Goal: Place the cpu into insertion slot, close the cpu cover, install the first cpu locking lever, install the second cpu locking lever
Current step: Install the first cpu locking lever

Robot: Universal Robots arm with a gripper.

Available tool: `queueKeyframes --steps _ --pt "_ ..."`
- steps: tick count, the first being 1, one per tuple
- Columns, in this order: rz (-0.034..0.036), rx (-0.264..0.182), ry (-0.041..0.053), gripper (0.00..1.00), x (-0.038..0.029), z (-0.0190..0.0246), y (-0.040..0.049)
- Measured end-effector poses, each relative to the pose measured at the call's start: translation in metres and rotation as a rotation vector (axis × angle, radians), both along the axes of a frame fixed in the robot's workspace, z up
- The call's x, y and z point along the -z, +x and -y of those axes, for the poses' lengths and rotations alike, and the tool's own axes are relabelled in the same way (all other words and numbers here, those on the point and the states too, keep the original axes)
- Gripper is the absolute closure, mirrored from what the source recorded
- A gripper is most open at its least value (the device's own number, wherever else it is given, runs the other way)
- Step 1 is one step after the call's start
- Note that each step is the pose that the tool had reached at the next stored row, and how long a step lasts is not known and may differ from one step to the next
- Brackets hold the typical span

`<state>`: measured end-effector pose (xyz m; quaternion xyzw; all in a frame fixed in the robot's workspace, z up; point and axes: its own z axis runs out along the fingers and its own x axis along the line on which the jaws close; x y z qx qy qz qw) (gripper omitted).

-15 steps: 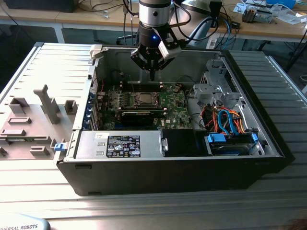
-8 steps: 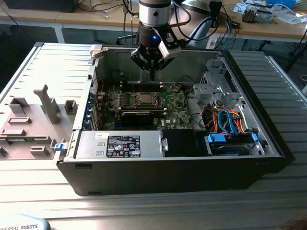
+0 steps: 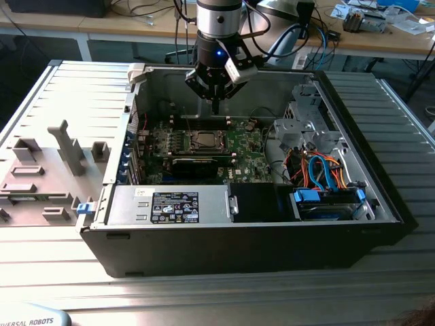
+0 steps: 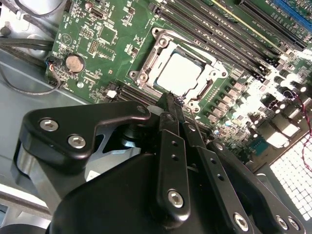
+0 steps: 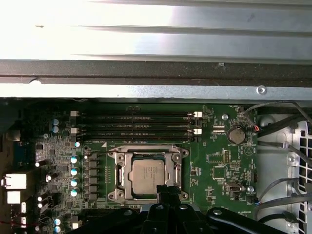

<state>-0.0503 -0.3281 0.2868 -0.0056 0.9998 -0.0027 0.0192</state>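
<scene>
**Chip seated, cover down, no lever in hand**

Tool (image 3: 215, 102) hangs over the open computer case (image 3: 380, 204) in the exterior view, above the far edge of the motherboard (image 3: 245, 146); the insertion slot (image 3: 202, 140) lies just nearer.

In the second wrist view, the tool's fingers (image 4: 171, 105) are pressed narrow, holding nothing, tips at the socket's rim. The cpu (image 4: 181, 76) lies flat inside, metal face up, framed by the cpu cover (image 4: 146, 68).

In the first wrist view, the chip sits square to the memory slots (image 5: 136, 124). I judge a locking lever is being worked; catching it wants a fine, low push.
</scene>
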Motion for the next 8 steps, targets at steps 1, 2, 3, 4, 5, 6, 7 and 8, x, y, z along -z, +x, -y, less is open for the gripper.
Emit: queueKeyframes --steps 1,2,3,4,5,6,7,8 --pt "0.0 -0.001 0.0 0.89 0.0 0.0 0.0" --pt "0.0 -0.002 0.0 0.89 0.0 0.0 0.0" --pt "0.0 -0.004 0.0 0.89 0.0 0.0 0.0" --pt "0.0 -0.004 0.0 0.89 0.0 0.0 0.0" --pt "0.0 -0.005 0.0 0.89 0.0 0.0 0.0" --pt "0.0 -0.007 0.0 0.89 0.0 0.0 0.0" --pt "0.0 -0.008 0.0 0.89 0.0 0.0 0.0" --pt "0.0 -0.009 0.0 0.89 0.0 0.0 0.0"
